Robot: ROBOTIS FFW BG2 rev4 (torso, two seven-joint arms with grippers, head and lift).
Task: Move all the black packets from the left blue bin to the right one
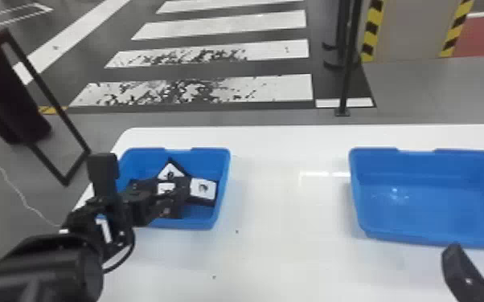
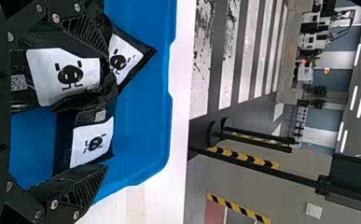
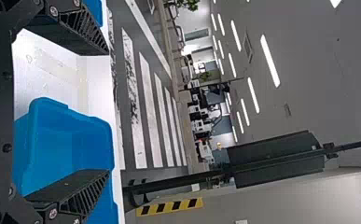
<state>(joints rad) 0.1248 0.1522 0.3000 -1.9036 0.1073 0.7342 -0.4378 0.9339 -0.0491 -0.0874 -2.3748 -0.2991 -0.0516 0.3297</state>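
Note:
In the head view my left gripper [image 1: 175, 196] is low in the left blue bin [image 1: 205, 158], over the black packets with white labels. One packet [image 1: 203, 188] lies at its right, another [image 1: 169, 169] behind it. The left wrist view has my left gripper [image 2: 106, 109] open, with a packet [image 2: 93, 143] in the span between its fingers; a second packet [image 2: 66, 74] is partly covered by one finger, and a third [image 2: 124, 58] lies beyond. My right gripper [image 1: 464, 271] is before the right blue bin [image 1: 434, 200]; in its wrist view the right gripper [image 3: 108, 112] stands open, holding nothing.
Both bins stand on a white table [image 1: 285, 209], with a wide gap of tabletop between them. A dark framed object [image 1: 8, 88] is beyond the table's left side. A black post [image 1: 347, 80] rises from the floor behind the table.

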